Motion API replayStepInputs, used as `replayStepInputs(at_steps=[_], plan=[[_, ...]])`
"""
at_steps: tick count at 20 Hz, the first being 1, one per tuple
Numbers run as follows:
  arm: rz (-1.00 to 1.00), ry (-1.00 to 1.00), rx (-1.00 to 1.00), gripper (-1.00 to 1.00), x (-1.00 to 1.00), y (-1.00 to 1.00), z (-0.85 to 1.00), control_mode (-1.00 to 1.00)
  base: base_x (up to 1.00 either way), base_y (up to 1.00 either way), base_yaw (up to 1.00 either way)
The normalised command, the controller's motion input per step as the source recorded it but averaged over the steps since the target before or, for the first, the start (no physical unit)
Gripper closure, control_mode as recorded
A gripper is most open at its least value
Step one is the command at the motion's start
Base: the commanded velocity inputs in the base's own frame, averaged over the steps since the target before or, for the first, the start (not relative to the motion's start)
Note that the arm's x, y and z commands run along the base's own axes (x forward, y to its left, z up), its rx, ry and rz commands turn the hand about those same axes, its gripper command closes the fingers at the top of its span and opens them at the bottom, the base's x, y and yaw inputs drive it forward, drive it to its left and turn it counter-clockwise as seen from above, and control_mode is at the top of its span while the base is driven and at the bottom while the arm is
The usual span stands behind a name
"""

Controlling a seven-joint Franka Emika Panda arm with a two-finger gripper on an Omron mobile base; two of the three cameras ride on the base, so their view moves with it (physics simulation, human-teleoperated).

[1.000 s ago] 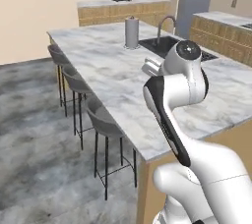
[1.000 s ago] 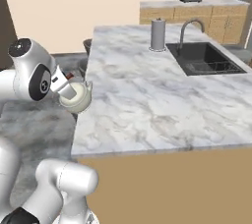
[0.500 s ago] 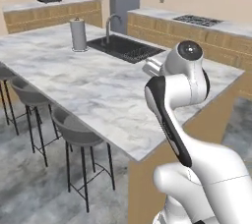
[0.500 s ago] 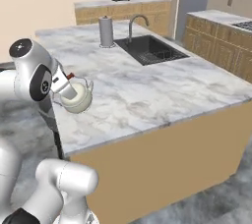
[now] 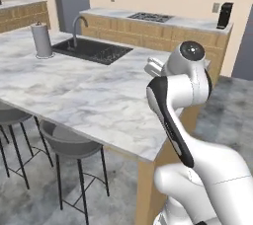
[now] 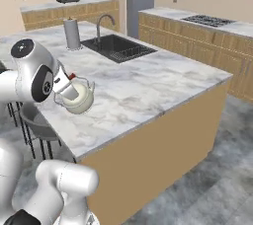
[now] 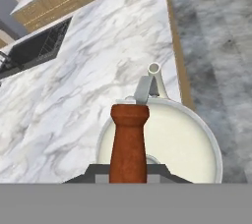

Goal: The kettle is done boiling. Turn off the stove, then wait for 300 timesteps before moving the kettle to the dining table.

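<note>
Gripper (image 6: pixel 69 82) clamped tight on the reddish wooden bar of the kettle (image 6: pixel 78 98), which hangs right under it, over the dining table (image 6: pixel 148 78) near its 6 o'clock edge. Kettle: squat, round, cream, short spout. Table: white-grey marbled slab.

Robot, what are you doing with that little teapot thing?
The robot's gripper is shut on the kettle, holding it up by its wooden handle. The kettle hangs above the marbled dining table, near its edge, and is not set down yet. The stove is far behind, on the back counter.
</note>
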Motion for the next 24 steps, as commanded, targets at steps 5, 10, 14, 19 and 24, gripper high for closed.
replayStepInputs(at_steps=[5,10,14,19,24], plan=[[0.0,0.0,0.0,1.0,0.0,0.0,0.0,1.0,-0.04,0.79,-0.44],[0.0,0.0,0.0,1.0,0.0,0.0,0.0,1.0,0.17,0.82,-0.38],[0.0,0.0,0.0,1.0,0.0,0.0,0.0,1.0,0.31,0.61,-0.31],[0.0,0.0,0.0,1.0,0.0,0.0,0.0,1.0,0.17,0.15,-0.13],[-0.01,0.01,0.0,1.0,0.13,0.0,0.0,-1.0,0.14,0.0,-0.02]])
